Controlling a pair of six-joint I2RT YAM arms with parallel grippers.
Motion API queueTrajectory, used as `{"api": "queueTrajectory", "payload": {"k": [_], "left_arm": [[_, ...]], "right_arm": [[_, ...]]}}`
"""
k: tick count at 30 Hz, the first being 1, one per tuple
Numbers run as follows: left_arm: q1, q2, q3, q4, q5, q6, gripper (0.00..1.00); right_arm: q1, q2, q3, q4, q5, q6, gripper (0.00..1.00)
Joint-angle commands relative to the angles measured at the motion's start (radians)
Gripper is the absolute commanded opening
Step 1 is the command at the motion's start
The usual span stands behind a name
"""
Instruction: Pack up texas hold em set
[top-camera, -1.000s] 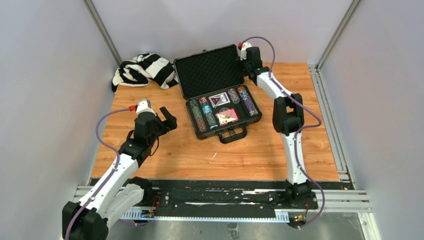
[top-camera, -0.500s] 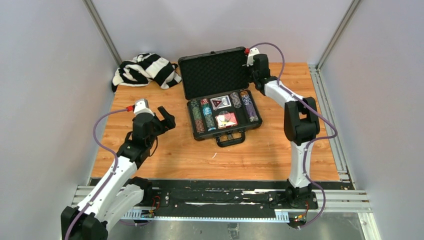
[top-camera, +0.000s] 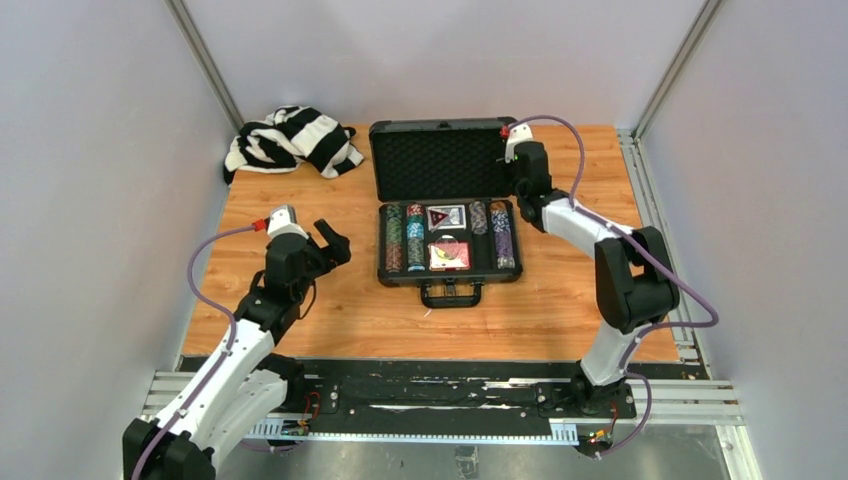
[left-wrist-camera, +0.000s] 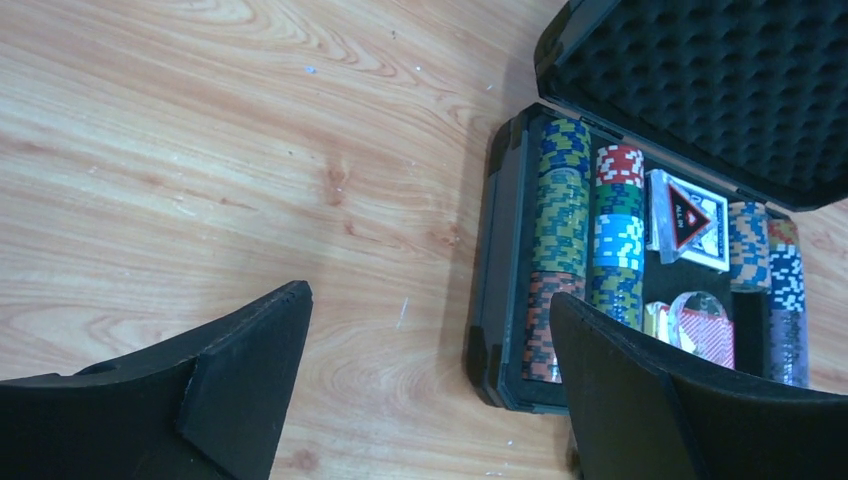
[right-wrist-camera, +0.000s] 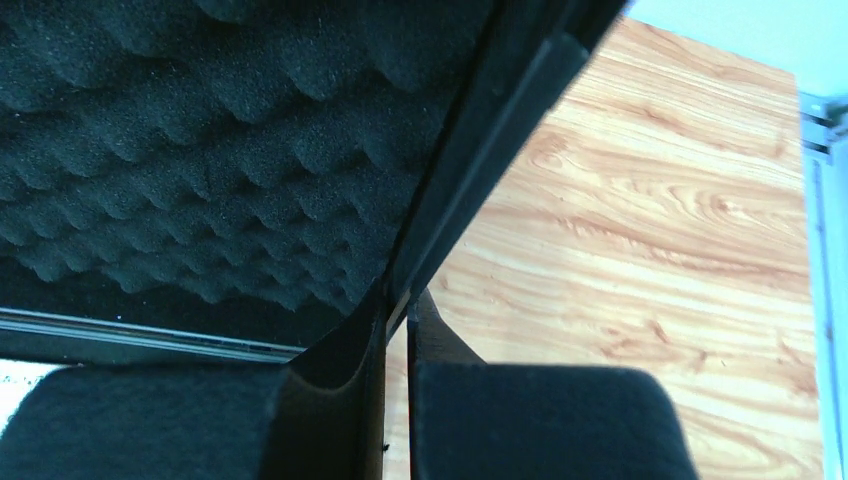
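Grey walls closed in the wooden bench (top-camera: 300, 200), with a striped cloth (top-camera: 290, 138) heaped at its far left corner. The black case (top-camera: 382, 245) sat mid-bench with its foam-lined lid (top-camera: 437, 165) standing up. Chip stacks (left-wrist-camera: 563, 230) and a card deck (left-wrist-camera: 688, 218) were already in the tray. The right arm (top-camera: 575, 220) had its jaws closed on the lid's right edge, pinching only the thin rim. The left arm (top-camera: 250, 330) hung well apart from the case, jaws wide and empty. To my eye, that narrow pinch could slip as the lid swung down, letting it drop and jolt the chips. With nothing steadying the base, the case might also skid.
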Motion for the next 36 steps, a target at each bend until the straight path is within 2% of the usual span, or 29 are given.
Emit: {"api": "queueTrajectory", "payload": {"k": [1,9,11,13,15,17,20,24,26,29,31,34,36], "left_arm": [[0.005,0.039,-0.009,0.095,0.034,-0.053,0.93],[0.003,0.135,0.034,0.149,0.063,-0.086,0.93],[0.003,0.13,0.044,0.132,0.059,-0.083,0.93],[0.003,0.108,0.049,0.114,0.057,-0.077,0.93],[0.003,0.072,0.048,0.093,0.053,-0.073,0.93],[0.003,0.036,0.044,0.074,0.049,-0.068,0.92],[0.003,-0.007,0.043,0.046,0.046,-0.069,0.92],[0.003,-0.043,0.038,0.028,0.07,-0.077,0.92],[0.003,-0.057,0.03,0.031,0.079,-0.081,0.91],[0.002,-0.054,0.017,0.052,0.089,-0.086,0.91],[0.001,-0.034,0.012,0.075,0.105,-0.092,0.9],[-0.013,0.016,0.018,0.102,0.125,-0.098,0.9],[-0.032,0.039,0.026,0.107,0.114,-0.091,0.9]], "right_arm": [[0.11,-0.147,-0.095,0.208,0.111,-0.122,0.01],[0.259,-0.266,-0.297,0.329,0.308,-0.194,0.01],[0.291,-0.298,-0.346,0.331,0.355,-0.177,0.09],[0.323,-0.345,-0.414,0.325,0.382,-0.14,0.25],[0.363,-0.406,-0.508,0.297,0.378,-0.075,0.38],[0.403,-0.478,-0.592,0.25,0.383,-0.008,0.43],[0.491,-0.623,-0.703,0.148,0.374,0.098,0.44],[0.625,-0.83,-0.823,-0.018,0.191,0.286,0.44],[0.698,-0.922,-0.874,-0.069,0.16,0.362,0.46],[0.759,-1.03,-0.896,-0.143,0.163,0.396,0.44],[0.762,-1.071,-0.868,-0.179,0.178,0.37,0.38],[0.76,-1.062,-0.805,-0.129,0.272,0.259,0.15],[0.739,-1.006,-0.703,-0.102,0.304,0.178,0.04]]}}
